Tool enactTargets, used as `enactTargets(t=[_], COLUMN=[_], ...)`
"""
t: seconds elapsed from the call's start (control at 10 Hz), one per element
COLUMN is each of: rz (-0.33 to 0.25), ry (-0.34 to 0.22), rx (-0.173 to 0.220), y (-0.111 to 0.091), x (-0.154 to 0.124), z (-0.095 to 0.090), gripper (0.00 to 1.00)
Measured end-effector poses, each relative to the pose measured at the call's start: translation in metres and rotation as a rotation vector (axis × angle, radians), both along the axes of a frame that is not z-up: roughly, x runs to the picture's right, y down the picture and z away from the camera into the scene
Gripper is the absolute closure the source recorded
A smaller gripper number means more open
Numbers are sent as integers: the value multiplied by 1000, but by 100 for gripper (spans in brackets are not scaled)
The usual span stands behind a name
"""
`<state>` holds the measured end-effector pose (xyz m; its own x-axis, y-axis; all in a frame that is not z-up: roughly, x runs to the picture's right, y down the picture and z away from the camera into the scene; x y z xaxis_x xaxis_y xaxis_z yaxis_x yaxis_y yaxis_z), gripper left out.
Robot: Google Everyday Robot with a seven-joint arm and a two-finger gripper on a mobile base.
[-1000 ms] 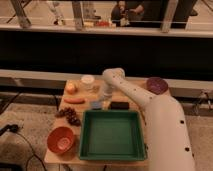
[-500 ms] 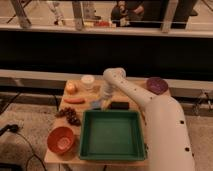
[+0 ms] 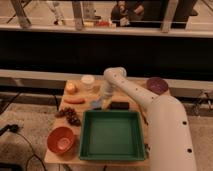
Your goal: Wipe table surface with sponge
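The light tan wooden table surface [image 3: 56, 156] carries several items. A small blue and yellow sponge [image 3: 96, 104] lies on it just behind the green tray's far left corner. My gripper [image 3: 105, 97] points down right at the sponge's right side, at the end of the white arm [image 3: 145, 102] that reaches in from the right. The gripper's tip is partly hidden against the sponge, and I cannot tell whether it touches the sponge.
A green square tray [image 3: 111, 135] fills the front middle. A dark block [image 3: 119, 105] lies right of the sponge. A purple bowl [image 3: 157, 85] is back right. A white cup [image 3: 87, 81], a yellow fruit [image 3: 71, 88], a carrot [image 3: 74, 100], grapes [image 3: 70, 116] and an orange bowl [image 3: 62, 140] stand on the left.
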<state>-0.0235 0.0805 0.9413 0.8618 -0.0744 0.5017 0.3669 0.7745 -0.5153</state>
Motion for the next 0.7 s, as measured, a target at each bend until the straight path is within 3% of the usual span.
enactTargets(t=[0.7], rz=[12], ry=[-32], rx=[50], y=[-15], x=[-9], z=[-10], gripper=[91])
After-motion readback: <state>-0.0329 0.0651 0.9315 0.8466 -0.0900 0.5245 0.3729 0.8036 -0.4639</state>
